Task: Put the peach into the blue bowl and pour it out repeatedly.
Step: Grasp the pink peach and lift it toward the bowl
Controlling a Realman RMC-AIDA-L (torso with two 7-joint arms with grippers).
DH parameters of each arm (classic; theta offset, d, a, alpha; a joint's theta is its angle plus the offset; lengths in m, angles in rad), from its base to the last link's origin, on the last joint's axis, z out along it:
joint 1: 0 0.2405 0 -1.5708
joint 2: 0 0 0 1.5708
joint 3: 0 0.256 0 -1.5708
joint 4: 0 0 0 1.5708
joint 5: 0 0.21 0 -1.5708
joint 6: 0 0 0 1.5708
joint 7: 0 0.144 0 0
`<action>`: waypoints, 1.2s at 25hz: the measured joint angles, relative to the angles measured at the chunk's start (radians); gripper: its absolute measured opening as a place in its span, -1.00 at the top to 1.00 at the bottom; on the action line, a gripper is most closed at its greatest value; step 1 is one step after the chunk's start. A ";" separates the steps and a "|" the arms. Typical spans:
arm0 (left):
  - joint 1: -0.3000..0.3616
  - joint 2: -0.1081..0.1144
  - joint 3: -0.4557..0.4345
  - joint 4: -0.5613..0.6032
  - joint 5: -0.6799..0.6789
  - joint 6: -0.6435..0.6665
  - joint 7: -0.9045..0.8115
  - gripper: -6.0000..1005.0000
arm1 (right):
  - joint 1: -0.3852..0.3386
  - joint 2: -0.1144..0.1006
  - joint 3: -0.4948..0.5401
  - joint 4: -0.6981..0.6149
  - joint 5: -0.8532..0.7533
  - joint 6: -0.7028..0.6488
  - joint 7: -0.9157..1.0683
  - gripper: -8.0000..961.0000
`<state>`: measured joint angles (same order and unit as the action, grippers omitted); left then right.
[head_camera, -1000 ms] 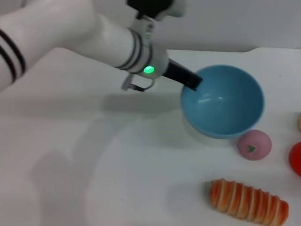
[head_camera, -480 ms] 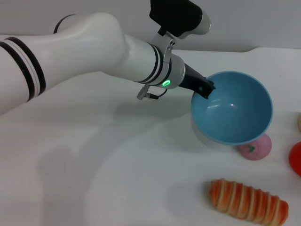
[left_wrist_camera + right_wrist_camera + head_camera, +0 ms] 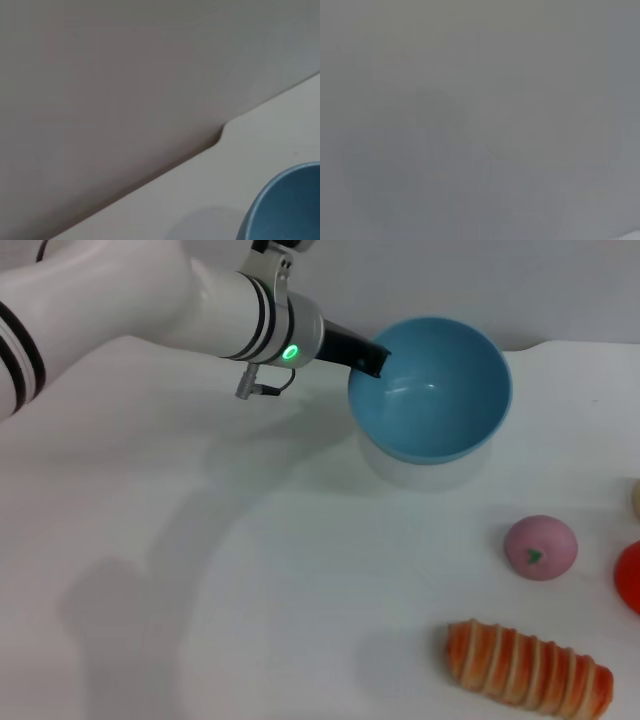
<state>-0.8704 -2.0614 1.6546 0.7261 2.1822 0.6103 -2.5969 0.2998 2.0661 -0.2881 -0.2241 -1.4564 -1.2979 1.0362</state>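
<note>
My left gripper (image 3: 368, 358) is shut on the left rim of the blue bowl (image 3: 432, 390) and holds it tilted above the white table, its opening facing me. The bowl looks empty. A piece of its rim shows in the left wrist view (image 3: 285, 205). The pink peach (image 3: 540, 547) lies on the table to the front right of the bowl, apart from it. My right gripper is out of view; the right wrist view shows only grey.
An orange-striped bread-like item (image 3: 527, 668) lies near the front right. A red-orange round object (image 3: 630, 577) sits at the right edge, right of the peach. The table's far edge (image 3: 560, 344) runs behind the bowl.
The left gripper has carried the bowl back and to the left, away from the peach. The peach, partly covered by the bowl a moment ago, lies fully in sight.
</note>
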 joint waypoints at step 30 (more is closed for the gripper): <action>0.021 -0.008 0.008 -0.012 -0.004 -0.033 0.000 0.99 | 0.270 -0.018 -0.296 -0.268 -0.879 0.121 0.976 -0.26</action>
<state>-0.8499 -2.0693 1.6624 0.7141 2.1785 0.5771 -2.5971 0.5693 2.0476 -0.5837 -0.4920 -2.3356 -1.1772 2.0126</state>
